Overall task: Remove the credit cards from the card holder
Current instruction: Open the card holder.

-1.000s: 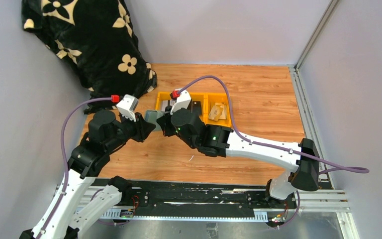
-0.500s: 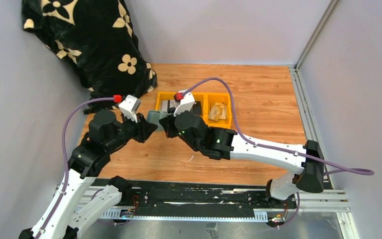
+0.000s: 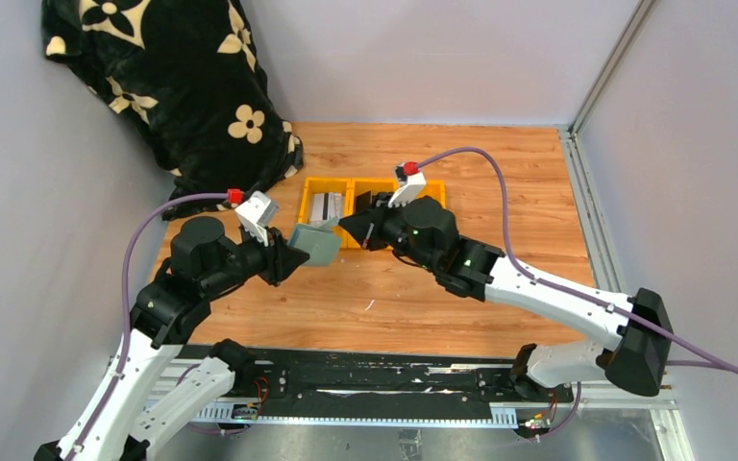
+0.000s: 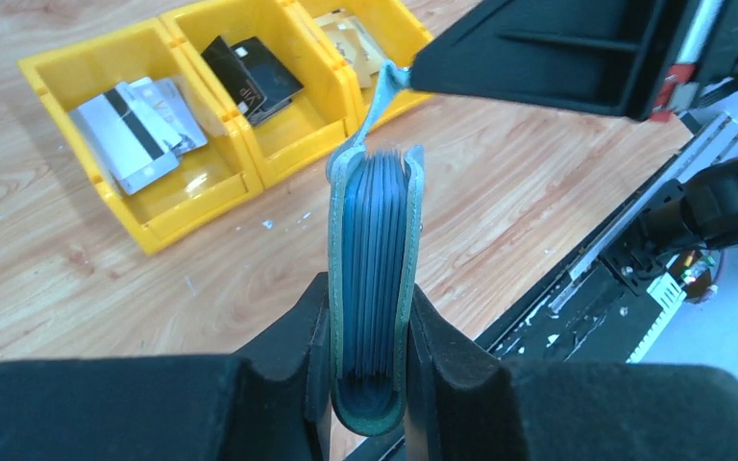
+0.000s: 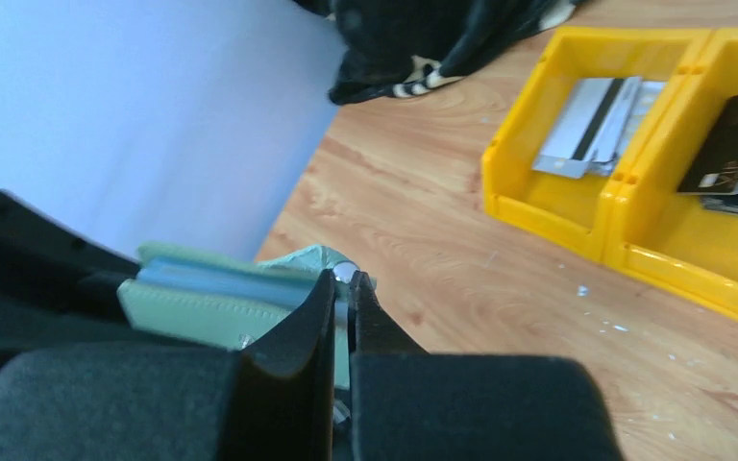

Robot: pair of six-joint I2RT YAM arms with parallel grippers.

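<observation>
Left jaws, partly closed, clamp the grey-green card holder (image 4: pixel 370 250), pockets packed, above the counter (image 3: pixel 500 173) toward its left edge; right jaws, shut, pinch its tab (image 4: pixel 381 96). Yellow bins (image 4: pixel 202 206) beside hold striped pale cards (image 4: pixel 139 130) and dark cards (image 4: pixel 255 77).

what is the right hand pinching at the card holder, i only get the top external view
observer: The right hand is shut on the closing tab, not on a card.
operator: how does the left hand hold it
observer: The left hand clamps both covers of the card holder, fold toward the palm.
operator: what's in the middle bin, the arm blocks it
observer: Black cards lie in the middle yellow bin.
</observation>
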